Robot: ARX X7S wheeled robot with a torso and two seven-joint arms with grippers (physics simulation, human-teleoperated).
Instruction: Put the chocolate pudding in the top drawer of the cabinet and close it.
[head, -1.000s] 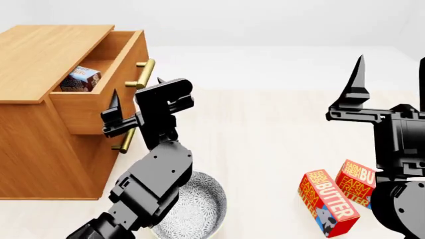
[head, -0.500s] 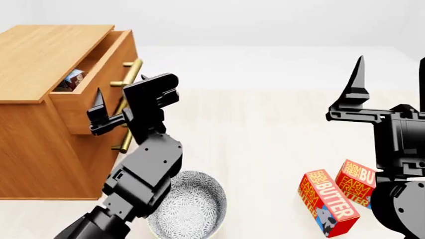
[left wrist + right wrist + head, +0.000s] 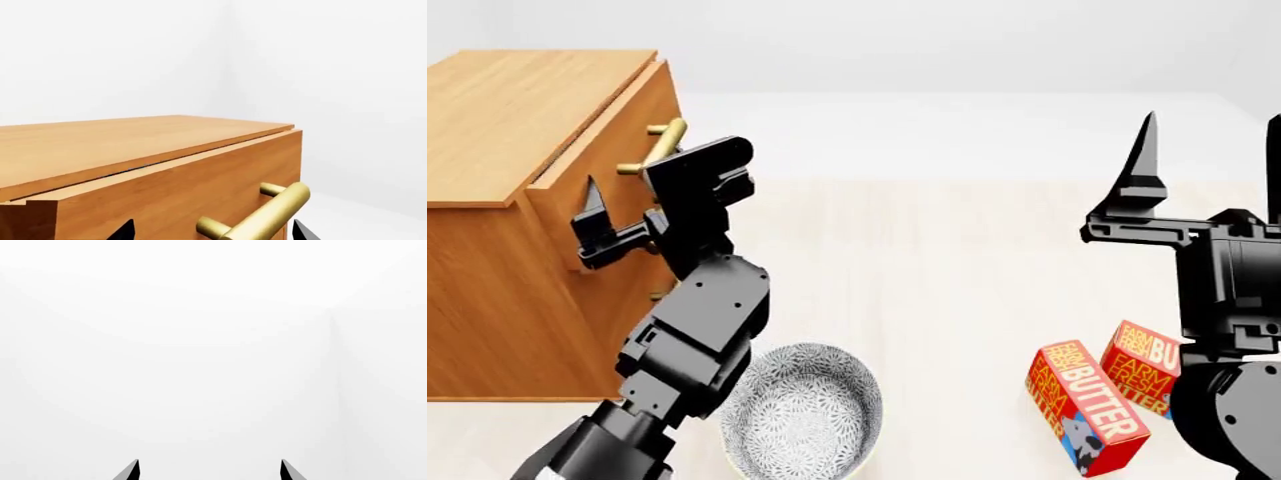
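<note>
My left gripper (image 3: 627,205) is spread wide with nothing in it, pressed up against the front of the light brown wooden top drawer (image 3: 594,200) of the boxy wooden cabinet (image 3: 507,120), with the horizontal brass bar handle (image 3: 257,217) lying right between my fingertips. From my wrist I see only a thin dark slit between the drawer front and the cabinet top just beyond my fingers, so I judge the drawer nearly shut but not quite seated. The chocolate pudding carton is nowhere in view; I take it to be inside the drawer, hidden behind that front. To finish well, I should push straight along the drawer's travel, square to the front and not at an angle, so it doesn't jam, and ease off once the front sits flush. My right gripper (image 3: 1214,150) hangs well off to the other side, spread wide and empty, above the red-orange butter boxes (image 3: 1101,390); a patterned grey bowl (image 3: 807,415) sits below my left forearm.
</note>
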